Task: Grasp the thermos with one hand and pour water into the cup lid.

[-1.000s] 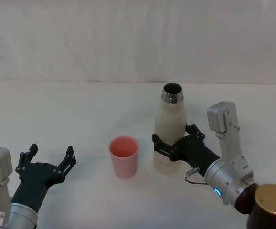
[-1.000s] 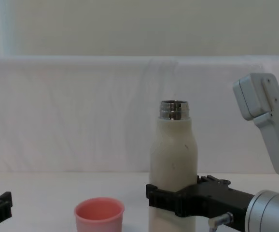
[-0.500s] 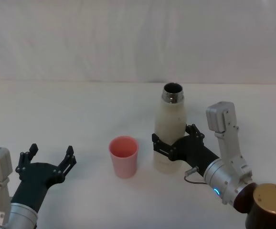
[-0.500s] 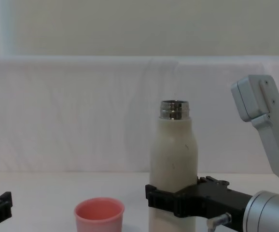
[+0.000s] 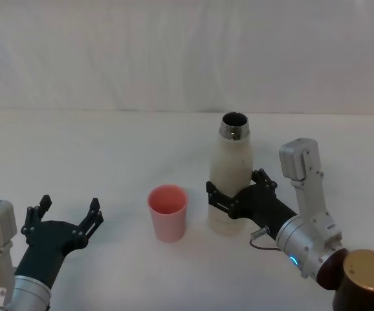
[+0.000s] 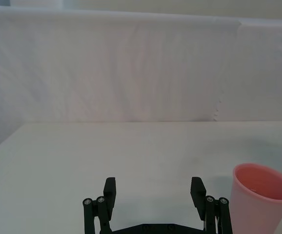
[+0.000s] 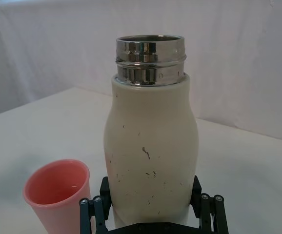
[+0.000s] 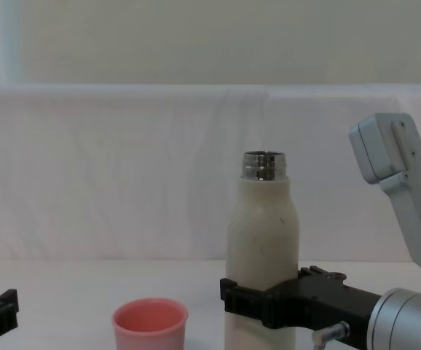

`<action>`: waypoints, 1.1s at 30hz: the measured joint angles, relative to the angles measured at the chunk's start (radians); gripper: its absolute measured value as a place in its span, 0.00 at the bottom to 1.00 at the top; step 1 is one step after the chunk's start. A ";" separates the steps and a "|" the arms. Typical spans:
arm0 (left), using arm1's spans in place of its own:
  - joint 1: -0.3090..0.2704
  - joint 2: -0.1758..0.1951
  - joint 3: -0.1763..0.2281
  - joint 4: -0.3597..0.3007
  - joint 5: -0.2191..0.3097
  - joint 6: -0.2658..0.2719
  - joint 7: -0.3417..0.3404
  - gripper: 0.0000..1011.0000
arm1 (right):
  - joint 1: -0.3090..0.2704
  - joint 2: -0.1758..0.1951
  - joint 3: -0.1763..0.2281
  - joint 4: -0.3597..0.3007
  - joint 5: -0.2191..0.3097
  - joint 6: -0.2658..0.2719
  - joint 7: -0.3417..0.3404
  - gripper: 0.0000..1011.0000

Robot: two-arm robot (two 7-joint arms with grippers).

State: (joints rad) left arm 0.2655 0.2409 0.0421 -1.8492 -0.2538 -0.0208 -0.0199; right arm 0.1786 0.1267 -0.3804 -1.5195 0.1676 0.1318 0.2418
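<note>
On the white table [image 5: 109, 149], the right gripper [image 5: 237, 194] is clamped around the lower body of the upright thermos [image 5: 231, 172], just beside the pink cup [image 5: 168, 212]. The left gripper [image 5: 67, 219] sits spread wide and empty, near the cup's other side.

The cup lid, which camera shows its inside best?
The head view: it looks down into the cup lid, open mouth up, beside the thermos. The right wrist view shows part of its inside, the chest view its rim and side, the left wrist view its side at the edge.
</note>
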 joint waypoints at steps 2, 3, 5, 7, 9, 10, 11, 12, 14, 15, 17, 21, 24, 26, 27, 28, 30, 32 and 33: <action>0.000 0.000 0.000 0.000 0.000 0.000 0.000 0.99 | 0.000 0.000 0.000 0.000 0.000 0.000 0.000 0.95; 0.000 0.000 0.000 0.000 0.000 0.000 0.000 0.99 | 0.000 0.000 0.000 0.000 0.000 0.000 0.000 0.95; 0.000 0.000 0.000 0.000 0.000 0.000 0.000 0.99 | 0.000 0.000 0.000 -0.001 0.000 0.000 0.000 0.95; 0.000 0.000 0.000 0.000 0.000 0.000 0.000 0.99 | -0.001 0.000 0.000 -0.001 0.000 0.000 -0.001 0.95; 0.000 0.000 0.000 0.000 0.000 0.000 0.000 0.99 | -0.001 0.001 0.000 -0.001 0.000 0.000 -0.001 0.95; 0.000 0.000 0.000 0.000 0.000 0.000 0.000 0.99 | -0.001 0.001 0.000 -0.001 0.000 0.000 -0.001 0.95; 0.000 0.000 0.000 0.000 0.000 0.000 0.000 0.99 | -0.001 0.001 0.000 -0.001 -0.001 0.000 -0.001 0.95; 0.000 0.000 0.000 0.000 0.000 0.000 0.000 0.99 | -0.001 0.001 0.000 -0.001 -0.001 0.000 -0.001 0.95; 0.000 0.000 0.000 0.000 0.000 0.000 0.000 0.99 | -0.005 0.002 0.001 -0.006 -0.001 0.000 -0.003 0.95; 0.000 0.000 0.000 0.000 0.000 0.000 0.000 0.99 | -0.010 0.003 0.002 -0.012 -0.002 -0.001 -0.006 0.95; 0.000 0.000 0.000 0.000 0.000 0.000 0.000 0.99 | -0.015 0.006 0.005 -0.019 -0.002 -0.003 -0.008 0.95; 0.000 0.000 0.000 0.000 0.000 0.000 0.000 0.99 | -0.035 0.017 0.012 -0.051 -0.007 -0.008 -0.014 0.95; 0.000 0.000 0.000 0.000 0.000 0.000 0.000 0.99 | -0.045 0.025 0.012 -0.072 -0.020 -0.013 -0.021 0.95; 0.000 0.000 0.000 0.000 0.000 0.000 0.000 0.99 | -0.056 0.036 0.012 -0.095 -0.040 -0.017 -0.031 0.95; 0.000 0.000 0.000 0.000 0.000 0.000 0.000 0.99 | -0.064 0.044 0.012 -0.112 -0.055 -0.019 -0.036 0.95; 0.000 0.000 0.000 0.000 0.000 0.000 0.000 0.99 | -0.067 0.048 0.011 -0.119 -0.065 -0.020 -0.039 0.95; 0.000 0.000 0.000 0.000 0.000 0.000 0.000 0.99 | -0.073 0.055 0.010 -0.133 -0.083 -0.021 -0.045 0.95; 0.000 0.000 0.000 0.000 0.000 0.000 0.000 0.99 | -0.080 0.067 0.008 -0.151 -0.116 -0.021 -0.054 0.95; 0.000 0.000 0.000 0.000 0.000 0.000 0.000 0.99 | -0.082 0.071 0.007 -0.156 -0.129 -0.021 -0.057 0.95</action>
State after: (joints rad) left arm 0.2655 0.2410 0.0421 -1.8492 -0.2538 -0.0208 -0.0198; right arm 0.0968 0.1976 -0.3729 -1.6756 0.0382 0.1106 0.1851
